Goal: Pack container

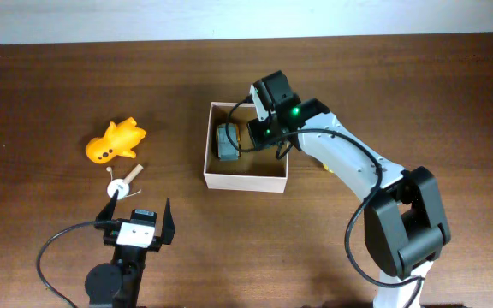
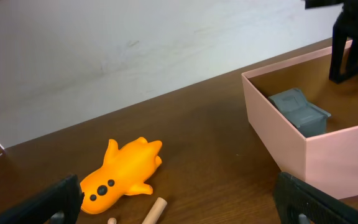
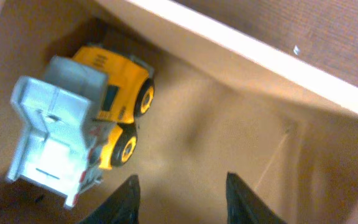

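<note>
The container [image 1: 245, 181] is a square white-walled box with a tan inside, at mid table. A yellow toy truck with a grey bed [image 1: 228, 142] lies inside it at the left. My right gripper [image 1: 259, 130] hangs over the box interior. In the right wrist view its jaws [image 3: 182, 199] stand open over the bare box floor, beside the truck [image 3: 79, 124], with nothing between them. My left gripper [image 1: 138, 210] is open near the front left. Its fingers frame an orange toy [image 2: 122, 173] and a white rattle drum with a wooden handle [image 2: 154, 211] that lie just beyond them.
The orange toy [image 1: 115, 142] and the rattle drum lie left of the box on the dark wooden table. The box wall [image 2: 334, 155] rises to the right of my left gripper. A small yellow thing [image 1: 325, 164] peeks out from under the right arm.
</note>
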Controlling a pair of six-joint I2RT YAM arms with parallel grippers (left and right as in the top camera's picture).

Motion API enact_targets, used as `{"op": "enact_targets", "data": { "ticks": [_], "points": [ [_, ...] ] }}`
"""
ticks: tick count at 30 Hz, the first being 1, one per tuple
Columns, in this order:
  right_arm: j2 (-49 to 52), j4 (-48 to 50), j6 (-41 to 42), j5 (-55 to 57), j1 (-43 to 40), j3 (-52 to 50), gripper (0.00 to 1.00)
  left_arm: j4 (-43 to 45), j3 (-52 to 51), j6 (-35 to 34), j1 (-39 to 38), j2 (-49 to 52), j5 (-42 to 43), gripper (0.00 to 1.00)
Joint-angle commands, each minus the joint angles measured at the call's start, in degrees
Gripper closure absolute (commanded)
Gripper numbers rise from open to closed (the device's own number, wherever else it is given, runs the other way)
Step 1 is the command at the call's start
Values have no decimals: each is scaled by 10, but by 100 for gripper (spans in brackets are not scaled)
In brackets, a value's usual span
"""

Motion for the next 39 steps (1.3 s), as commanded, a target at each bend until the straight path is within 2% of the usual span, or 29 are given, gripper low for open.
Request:
{"op": "enact_targets", "data": {
  "ticks": [1,5,8,11,17,28,39],
  "points": [
    [5,-16,-26,-10,10,25,60,0,-4,7,2,-5,-4,1],
    [6,-27,-24,-23,30,18,60,0,-4,7,2,-5,-4,1],
    [6,-25,-21,-23,50,6,71,0,-4,7,2,-5,-4,1],
    [7,-12,-19,-23,73,-7,78,0,-4,7,2,-5,-4,1],
    [30,-18,-8,-23,87,-7,85,0,-4,7,2,-5,-4,1],
    [58,-14,-9,-28,92,-7,86,0,-4,7,2,-5,-4,1],
    [63,37,-20,-13,90,-7,86,0,-4,7,2,-5,-4,1]
  ]
}}
